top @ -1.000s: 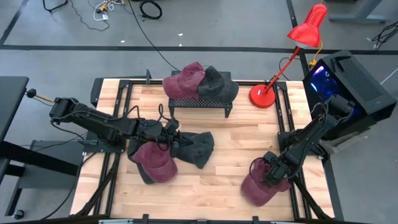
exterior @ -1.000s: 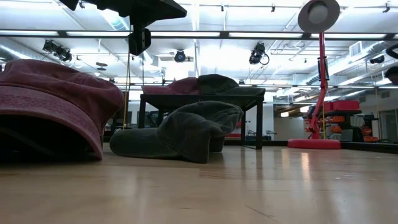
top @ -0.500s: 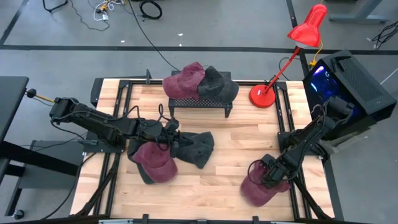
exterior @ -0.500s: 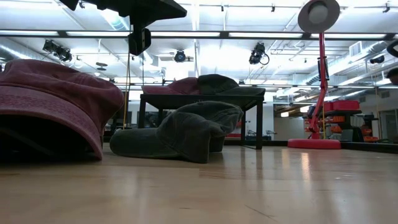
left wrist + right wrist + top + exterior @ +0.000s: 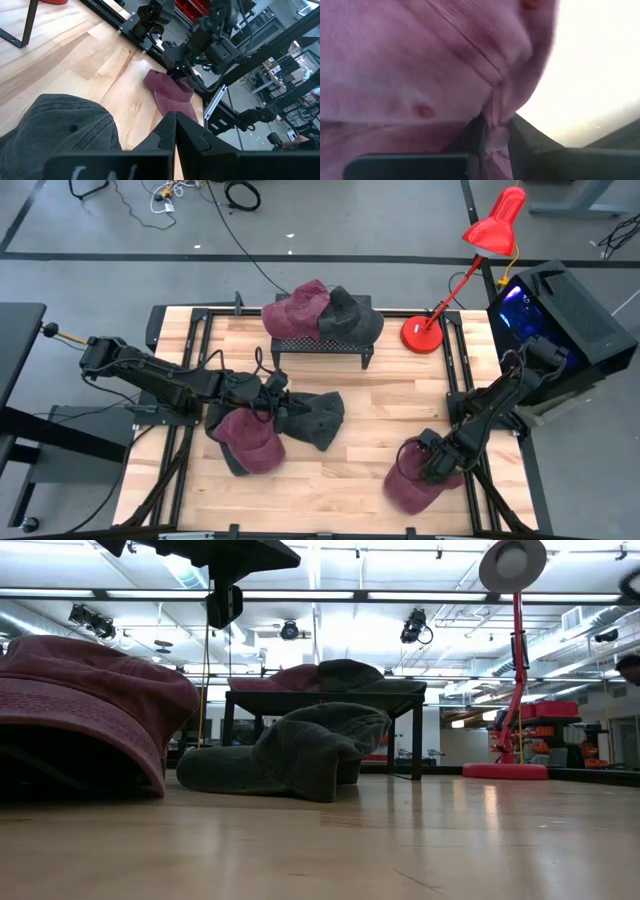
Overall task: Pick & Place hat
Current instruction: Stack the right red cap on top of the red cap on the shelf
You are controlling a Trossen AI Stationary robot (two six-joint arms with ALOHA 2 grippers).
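Note:
A maroon hat (image 5: 410,485) lies near the table's near right corner, and my right gripper (image 5: 432,463) is shut on it from above. A second maroon hat (image 5: 250,442) and a dark grey hat (image 5: 318,415) lie at the middle left. My left gripper (image 5: 270,388) hangs shut high above them, touching nothing. In the left wrist view its shut fingers (image 5: 175,135) reach out over the grey hat (image 5: 60,130). Two more hats, one maroon (image 5: 295,305) and one dark (image 5: 350,312), rest on a black stand (image 5: 320,345) at the far side. My right gripper pinches a raised fold of the maroon hat's cloth (image 5: 496,112) between its two fingers (image 5: 475,135). The fingers come from above, pointing down. The rest of the hat (image 5: 420,65) spreads out under the gripper, and most of it lies on the table.
A red desk lamp (image 5: 425,330) stands at the far right, its head reaching past the table's edge. A black case with blue lights (image 5: 560,310) sits beyond the right edge. Bare wood (image 5: 350,470) lies between the two groups of hats.
My right gripper has edged a little toward the table's near edge. The maroon hat under it has shifted that way with it. The left arm and the other hats have kept still.

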